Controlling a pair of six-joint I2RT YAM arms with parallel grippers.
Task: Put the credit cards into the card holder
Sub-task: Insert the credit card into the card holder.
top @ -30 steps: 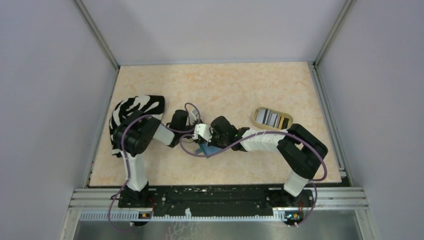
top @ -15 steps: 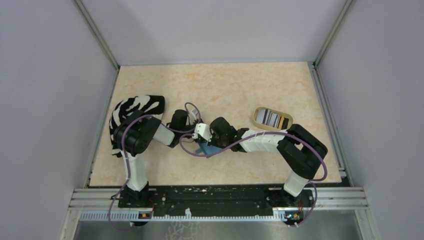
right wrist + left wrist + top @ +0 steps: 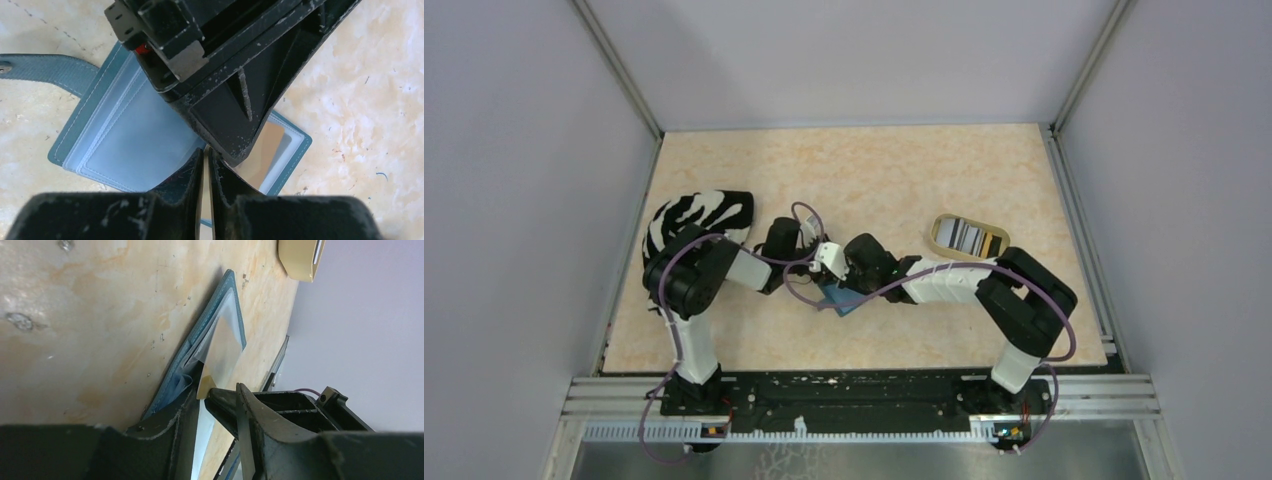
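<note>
The teal card holder (image 3: 105, 135) lies open on the table, its light blue pockets facing up; it also shows in the top view (image 3: 842, 302) and edge-on in the left wrist view (image 3: 220, 315). A gold-orange credit card (image 3: 265, 150) sits partly in its right pocket. My right gripper (image 3: 206, 155) is shut on this card's near edge. My left gripper (image 3: 200, 390) is partly open on the holder's inner leaf, right above the card, whose corner (image 3: 205, 386) shows at the fingertips. Both grippers meet over the holder in the top view, the left (image 3: 822, 272) beside the right (image 3: 846, 282). More credit cards (image 3: 969, 237) lie in a tray.
A beige oval tray (image 3: 939, 232) with striped and dark cards stands right of the grippers; its rim shows in the left wrist view (image 3: 300, 260). A black-and-white striped cloth (image 3: 699, 212) lies at the left edge. Grey walls enclose the table.
The card holder now shows more and lies flatter under the grippers. Both grippers have shifted slightly over it. The tray has not moved.
</note>
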